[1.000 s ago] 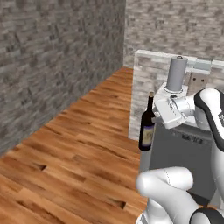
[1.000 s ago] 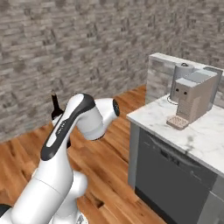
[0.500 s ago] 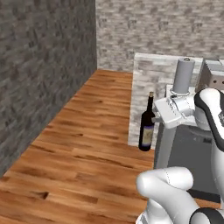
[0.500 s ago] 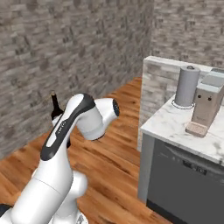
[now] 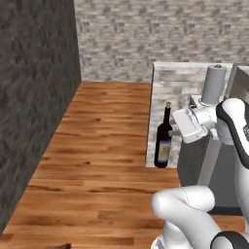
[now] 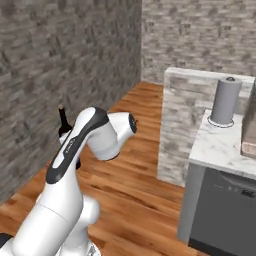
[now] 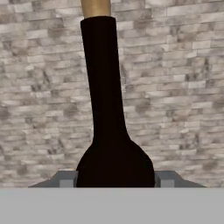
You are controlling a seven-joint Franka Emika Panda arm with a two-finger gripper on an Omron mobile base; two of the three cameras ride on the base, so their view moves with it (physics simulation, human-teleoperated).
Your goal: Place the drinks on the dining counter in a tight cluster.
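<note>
Wine bottle (image 5: 164, 143) clamped in gripper (image 7: 113, 178), fingertips mostly hidden, base cropped in hand view

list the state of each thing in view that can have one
wine bottle: upright, held off the floor, corked
gripper: shut on the wine bottle, one finger on each side of its body
paper towel roll: upright on the marble worktop
dishwasher: door shut
</note>
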